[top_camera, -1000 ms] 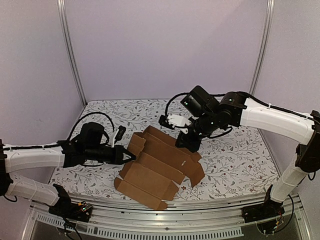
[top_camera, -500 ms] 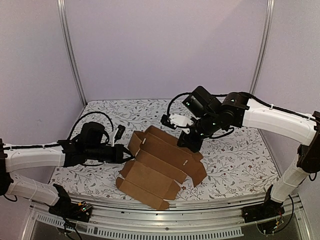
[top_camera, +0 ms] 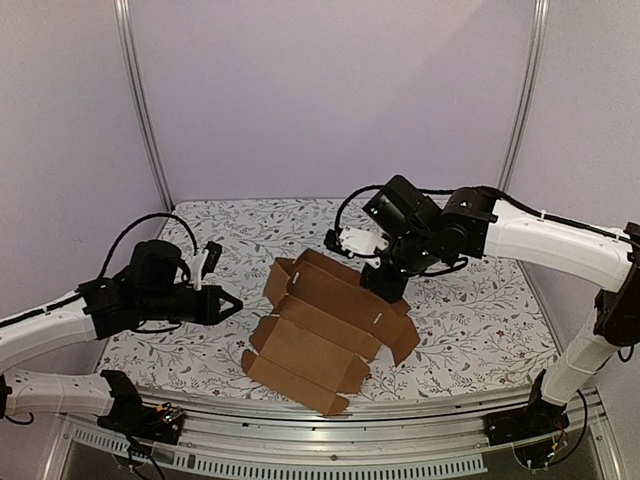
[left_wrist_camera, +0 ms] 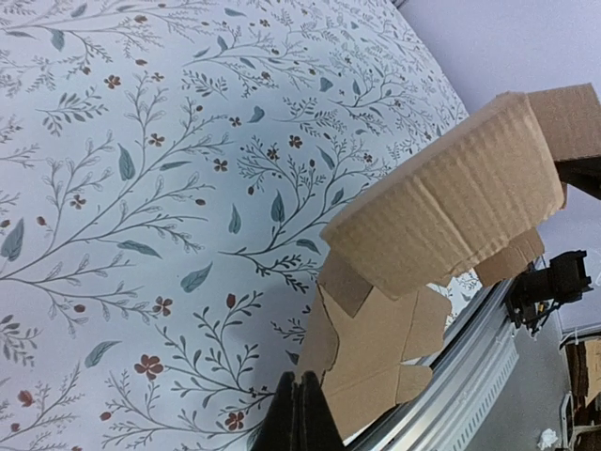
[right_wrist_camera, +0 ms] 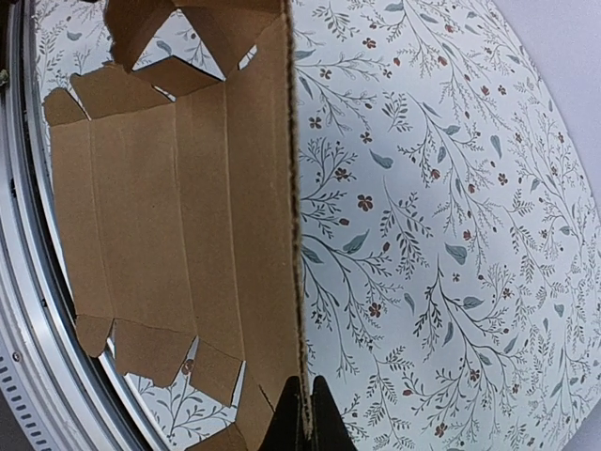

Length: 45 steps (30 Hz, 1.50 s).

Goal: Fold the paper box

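Observation:
The paper box [top_camera: 325,330] is a brown die-cut cardboard sheet, partly folded, in the middle of the floral table. Its far panel stands up and its near flaps lie flat. My right gripper [top_camera: 386,290] is shut on the upper edge of that raised panel. In the right wrist view the cardboard [right_wrist_camera: 188,207] edge runs down between the closed fingertips of the right gripper [right_wrist_camera: 302,395]. My left gripper [top_camera: 234,299] is shut on nothing, a short way left of the sheet. In the left wrist view the left gripper [left_wrist_camera: 302,383] points at a flat flap, under a curled panel of the box [left_wrist_camera: 451,197].
The floral tablecloth [top_camera: 480,310] covers the table. An aluminium rail [top_camera: 300,432] runs along the near edge, just beyond the sheet's front flaps. Purple walls and two metal posts [top_camera: 145,110] close off the back and sides.
My left arm has drawn back to the left, away from the sheet's left edge. The cardboard has shifted slightly right, with its far panel held up by the right gripper.

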Each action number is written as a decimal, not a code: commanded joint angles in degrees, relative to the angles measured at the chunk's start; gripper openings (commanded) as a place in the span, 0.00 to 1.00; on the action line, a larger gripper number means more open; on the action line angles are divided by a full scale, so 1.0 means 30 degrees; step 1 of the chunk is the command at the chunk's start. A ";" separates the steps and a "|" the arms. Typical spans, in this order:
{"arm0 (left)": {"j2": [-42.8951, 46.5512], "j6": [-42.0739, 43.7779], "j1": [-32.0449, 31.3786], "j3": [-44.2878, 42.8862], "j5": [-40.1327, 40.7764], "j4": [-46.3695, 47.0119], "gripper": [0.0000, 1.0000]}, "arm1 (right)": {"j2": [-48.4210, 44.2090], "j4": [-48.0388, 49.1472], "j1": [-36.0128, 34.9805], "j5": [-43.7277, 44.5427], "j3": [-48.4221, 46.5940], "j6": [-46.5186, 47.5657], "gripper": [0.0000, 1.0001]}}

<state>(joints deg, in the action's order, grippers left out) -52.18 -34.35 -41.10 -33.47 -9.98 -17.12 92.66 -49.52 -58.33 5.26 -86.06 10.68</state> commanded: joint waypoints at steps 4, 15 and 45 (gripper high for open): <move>0.0096 0.0221 0.0451 -0.0750 0.1504 -0.0762 0.00 | 0.0079 0.1257 -0.1153 0.2473 0.0823 0.0456 0.00; -0.0631 0.0203 0.0557 -0.0971 0.1817 -0.0178 0.00 | 0.0228 0.2847 -0.2743 0.5738 0.2110 0.0312 0.00; -0.3759 0.0446 0.1627 -0.0870 0.1017 0.2167 0.00 | 0.4718 0.3766 -0.4512 1.1352 0.2553 -0.0326 0.00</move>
<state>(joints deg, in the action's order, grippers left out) -62.67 -34.50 -38.46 -35.42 -7.49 -12.64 106.21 -39.79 -71.02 35.59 -79.83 10.09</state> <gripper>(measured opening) 0.005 0.006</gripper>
